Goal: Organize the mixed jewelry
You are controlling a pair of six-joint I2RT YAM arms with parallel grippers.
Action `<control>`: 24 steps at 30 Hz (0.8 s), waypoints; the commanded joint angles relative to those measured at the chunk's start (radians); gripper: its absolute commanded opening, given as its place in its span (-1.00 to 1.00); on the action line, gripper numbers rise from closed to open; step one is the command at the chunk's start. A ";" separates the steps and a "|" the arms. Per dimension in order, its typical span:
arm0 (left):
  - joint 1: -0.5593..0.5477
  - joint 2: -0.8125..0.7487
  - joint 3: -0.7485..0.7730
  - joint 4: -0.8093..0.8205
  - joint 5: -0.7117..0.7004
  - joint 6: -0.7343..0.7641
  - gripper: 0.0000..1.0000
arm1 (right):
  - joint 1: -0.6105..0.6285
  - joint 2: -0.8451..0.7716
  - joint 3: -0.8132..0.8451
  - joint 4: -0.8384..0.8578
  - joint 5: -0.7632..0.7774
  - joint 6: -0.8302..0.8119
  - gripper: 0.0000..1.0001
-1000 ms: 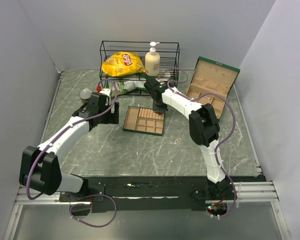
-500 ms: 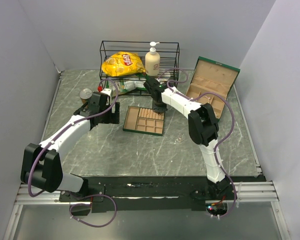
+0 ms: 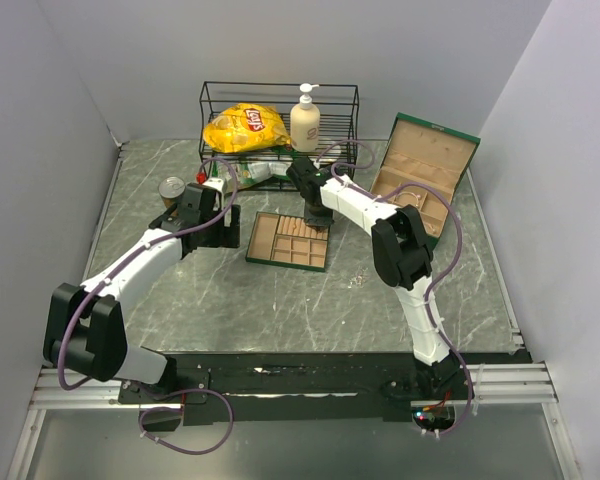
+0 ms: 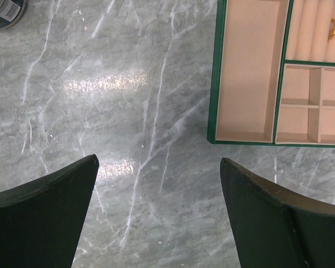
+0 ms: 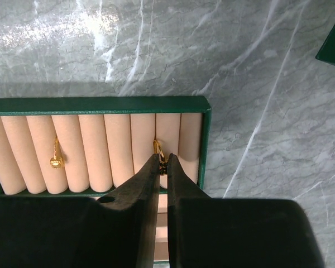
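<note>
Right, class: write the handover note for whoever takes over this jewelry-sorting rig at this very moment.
Right gripper: shut on a gold ring, at a slot between the rolls of the green tray.
Left gripper: open, empty, over the table beside the tray.
Done: a small gold piece sits between the rolls.
Left: seat and release the ring. Tiny bits lie on the table right of the tray, too small to identify, probably to be sorted.
</note>
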 commanded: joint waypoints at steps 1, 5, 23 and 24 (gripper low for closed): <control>0.003 0.004 0.044 -0.002 0.017 0.006 0.93 | -0.006 -0.010 0.016 0.011 0.031 0.023 -1.00; 0.003 0.010 0.045 -0.004 0.017 0.008 0.93 | -0.008 0.005 0.025 0.013 0.021 0.026 -1.00; 0.003 0.029 0.055 -0.010 0.030 0.011 0.93 | -0.003 0.042 0.033 0.028 -0.011 0.004 -0.94; 0.003 0.030 0.055 -0.010 0.030 0.011 0.93 | -0.003 0.041 0.030 0.031 -0.011 0.001 -0.92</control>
